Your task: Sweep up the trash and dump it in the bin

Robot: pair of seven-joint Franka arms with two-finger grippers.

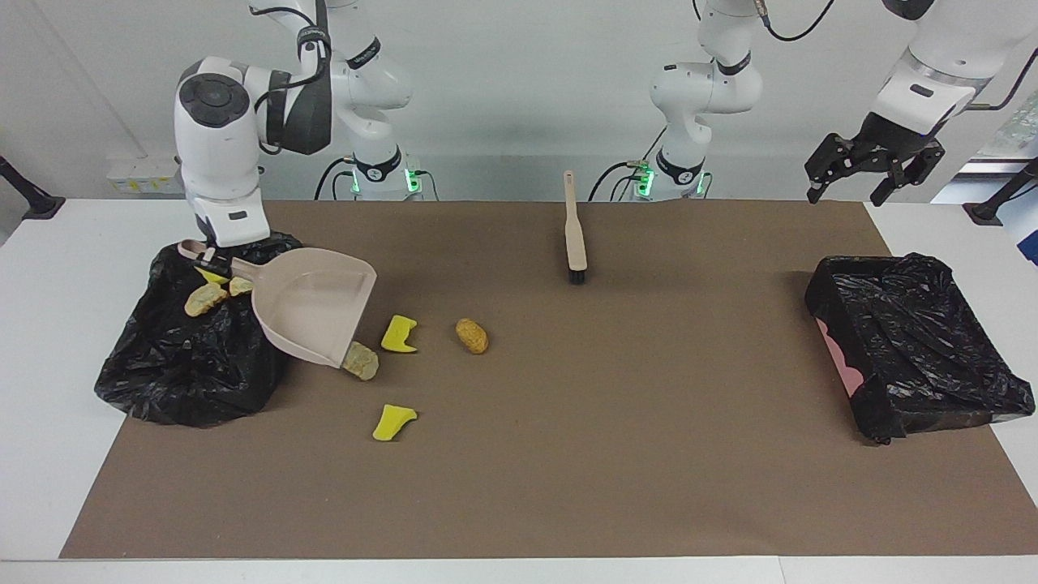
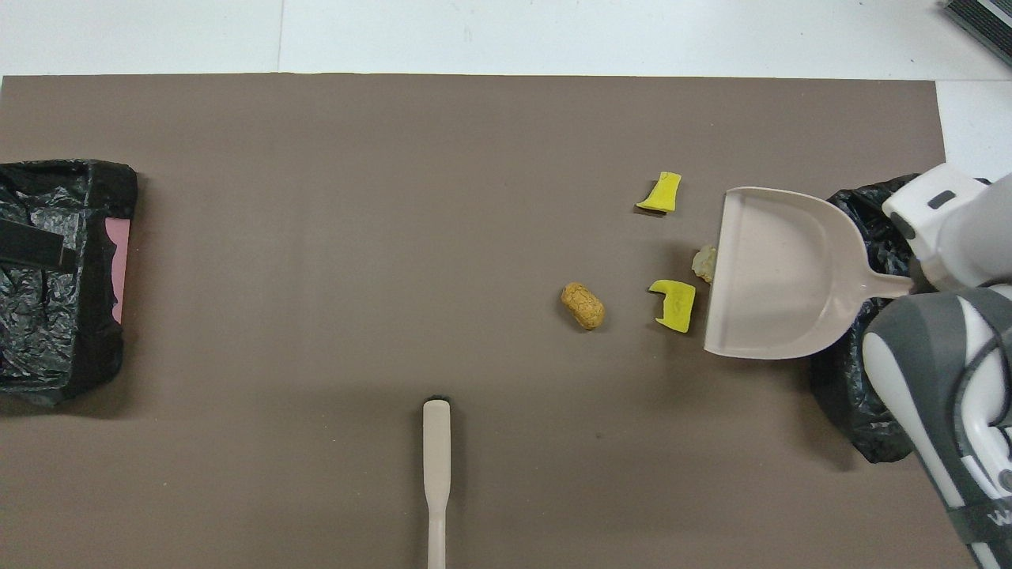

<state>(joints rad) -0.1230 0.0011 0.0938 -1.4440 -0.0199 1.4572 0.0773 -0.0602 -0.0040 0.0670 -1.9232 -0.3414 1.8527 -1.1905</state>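
Right gripper [image 1: 212, 261] is over the black-bagged bin [image 1: 190, 365] at the right arm's end of the worktop [image 1: 49, 341], jaws clamped on the handle of the beige dustpan [image 1: 312, 312]. The pan is tilted, its mouth angled down toward the brown mat [image 1: 568, 454]; whether its lip touches the mat cannot be told.

Trash, four pieces loose on the mat:
- pale beige foam chunk [image 1: 362, 362], rough-edged, partly covered by the pan's lip.
- bright yellow sponge piece [image 1: 398, 334], notched on one side, just beside the pan's mouth.
- brown bread-like lump [image 1: 471, 336], oval with a cracked crust, a little toward the left arm's end from the notched sponge.
- second yellow sponge piece [image 1: 393, 422], wedge-shaped, farther from the robots than the rest.

In the bin: a beige lump [image 1: 204, 300], a second pale chunk [image 1: 239, 285] and a sliver of yellow sponge [image 1: 212, 276], partly hidden by the pan handle.

Left gripper [image 1: 874, 166] hangs in the air, jaws spread and empty, above a second black-bagged bin [image 1: 916, 345]; this arm waits.

The beige brush [image 1: 574, 231] lies flat on the mat near the robots, bristles pointing away from them.
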